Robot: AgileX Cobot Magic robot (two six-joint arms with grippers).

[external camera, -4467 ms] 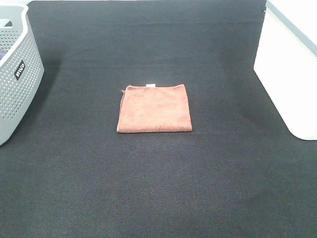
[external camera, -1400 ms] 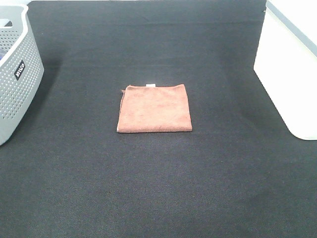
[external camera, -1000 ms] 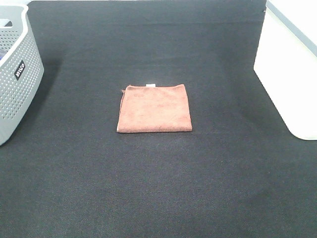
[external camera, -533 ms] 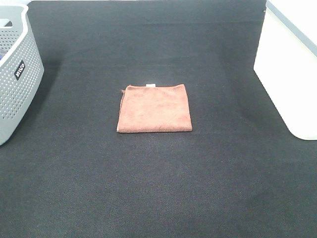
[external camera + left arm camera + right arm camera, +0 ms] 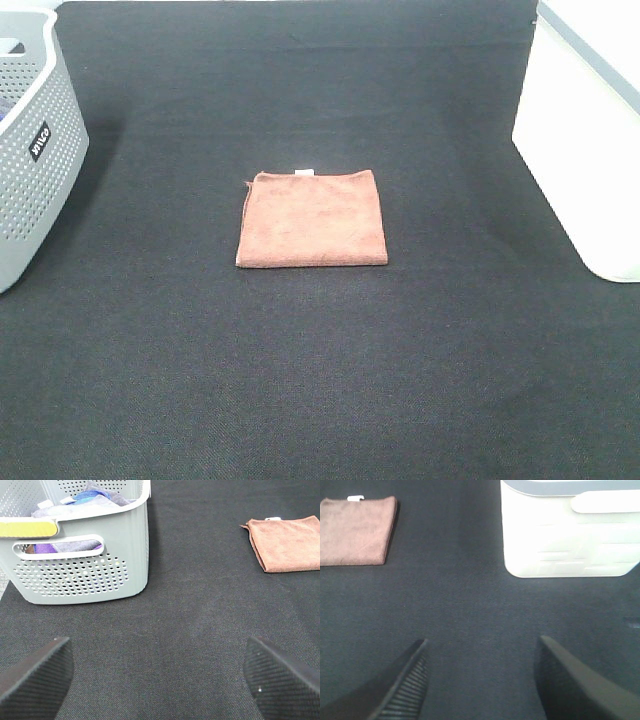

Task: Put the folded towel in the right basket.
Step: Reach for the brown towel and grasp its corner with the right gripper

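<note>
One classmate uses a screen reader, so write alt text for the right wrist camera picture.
A folded rust-brown towel lies flat on a black mat, apart from a white solid-walled basket. The right end effector hangs open and empty above the mat.

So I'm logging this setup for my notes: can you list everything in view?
towel: one, rust-brown, folded flat, middle of the mat
white basket: one, white, solid-walled, right edge of the mat
grey basket: one, grey, perforated, black label, left edge of the mat
cloths: several, purple, blue and grey, inside the grey basket
mat: one, black, under everything
left gripper: one, black fingers, open, over bare mat
right gripper: one, black fingers, open, over bare mat
</note>
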